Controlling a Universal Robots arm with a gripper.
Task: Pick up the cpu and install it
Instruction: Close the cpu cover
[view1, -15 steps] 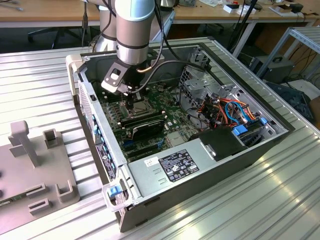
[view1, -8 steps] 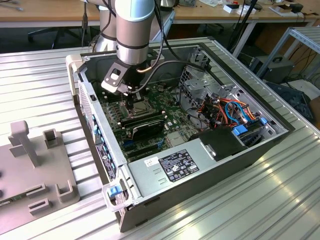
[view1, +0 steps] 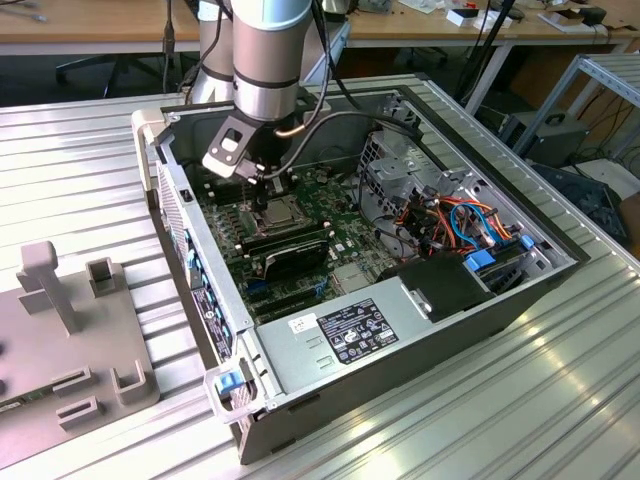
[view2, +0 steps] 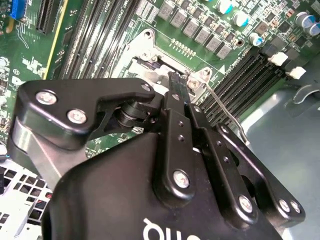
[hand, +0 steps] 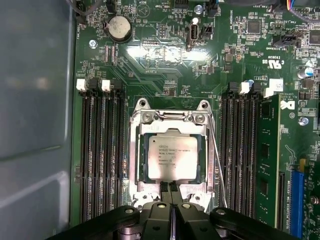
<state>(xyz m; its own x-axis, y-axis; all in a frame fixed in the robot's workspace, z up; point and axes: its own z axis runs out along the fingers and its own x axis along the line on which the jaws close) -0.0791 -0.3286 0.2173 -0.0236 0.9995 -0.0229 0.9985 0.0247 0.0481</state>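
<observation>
In the socket (hand: 136, 150) on the motherboard (hand: 165, 65), the cpu (hand: 172, 158) is lying flat and square while the gripper (hand: 169, 187), clenched on nothing, is hovering at its edge, so any seating touch is probably needing a light, level, straight-down approach.

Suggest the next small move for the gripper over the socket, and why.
Probably lift straight up a little: the cpu lies flat and square in the socket frame, and the gripper is shut at the cpu's edge, apparently holding nothing.
</observation>
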